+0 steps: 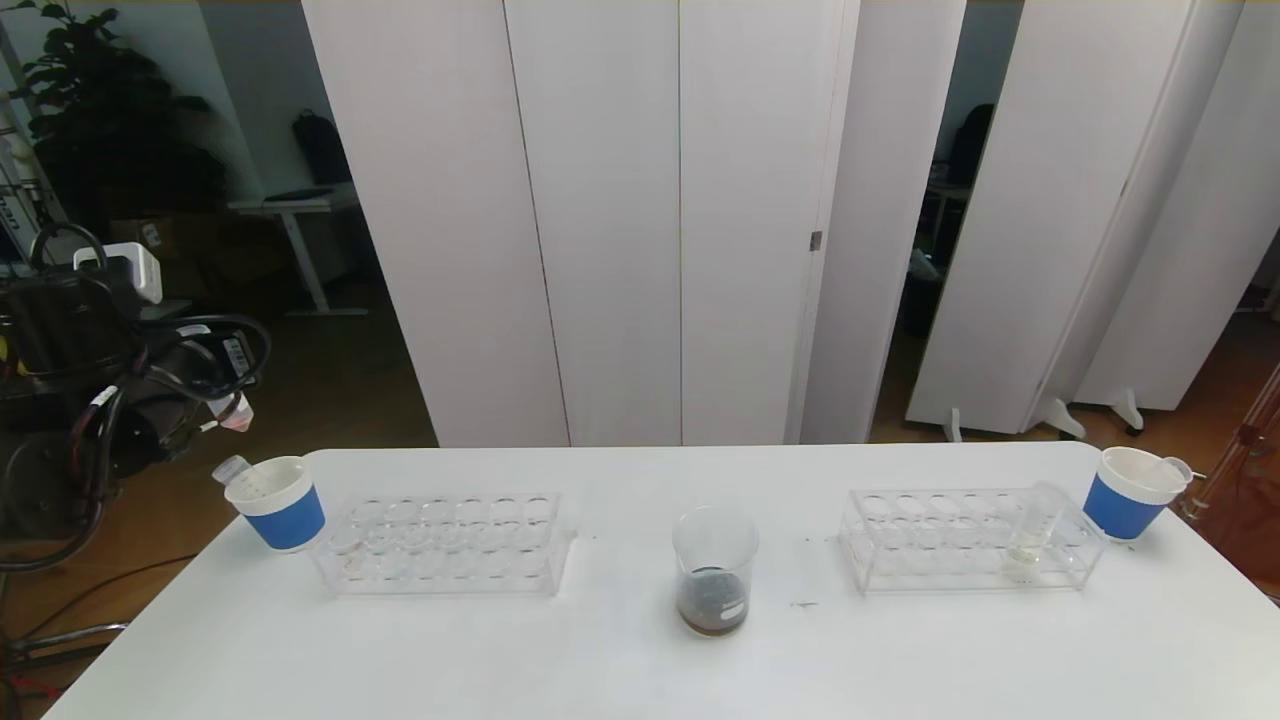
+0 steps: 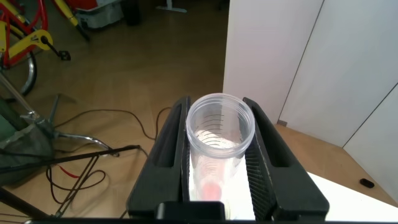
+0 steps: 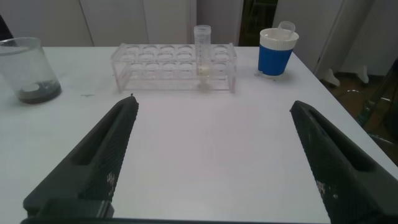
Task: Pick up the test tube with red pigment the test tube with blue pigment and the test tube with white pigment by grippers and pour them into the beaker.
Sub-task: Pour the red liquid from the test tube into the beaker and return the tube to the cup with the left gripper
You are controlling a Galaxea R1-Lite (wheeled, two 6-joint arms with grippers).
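Clamping the nearly drained red-tipped tube (image 2: 219,140) in the left gripper (image 2: 219,163) off the table's left edge, lower it upright into the blue-and-white cup (image 1: 280,503) before releasing, right gripper (image 3: 211,155) idling spread wide, nothing held.

Beaker (image 1: 715,570) at table (image 1: 640,660) centre, racks either side, cups at far corners

1. Two clear racks (image 1: 445,545) (image 1: 965,540) are sitting on the white table (image 1: 640,660), well apart
2. Blue-and-white paper cups (image 1: 280,502) (image 1: 1130,492) are standing just beyond each rack's outer end
3. White folding panels (image 1: 640,220) are standing behind the table
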